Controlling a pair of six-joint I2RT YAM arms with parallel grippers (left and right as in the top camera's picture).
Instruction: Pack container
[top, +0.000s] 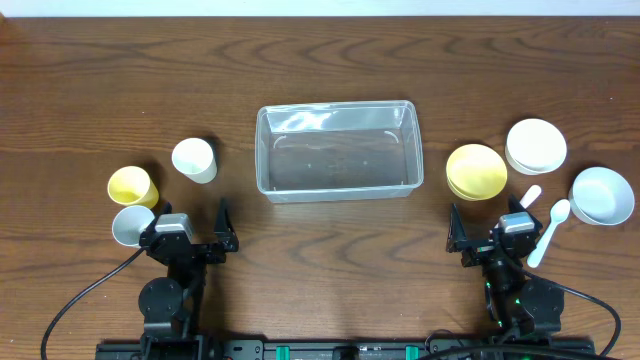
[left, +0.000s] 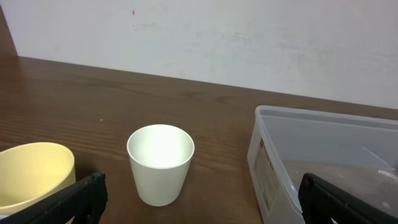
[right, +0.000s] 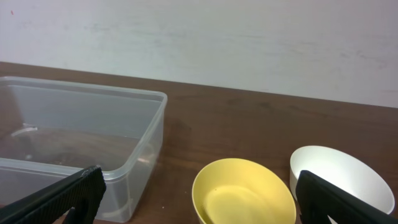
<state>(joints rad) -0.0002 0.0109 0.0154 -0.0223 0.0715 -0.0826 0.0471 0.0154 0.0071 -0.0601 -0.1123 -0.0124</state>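
Awaiting loading: container (top: 338, 150) empty. Left gripper (top: 188, 228), right gripper (top: 492, 232) both spread wide, holding nothing. Hazard: white cup (top: 194, 159) likely tips if a finger clips its rim.

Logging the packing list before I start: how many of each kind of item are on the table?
clear container: 1
cups: 3 (yellow, white, pale)
bowls: 3 (yellow, white, pale-blue)
white spoons: 2 ()
Total: 9
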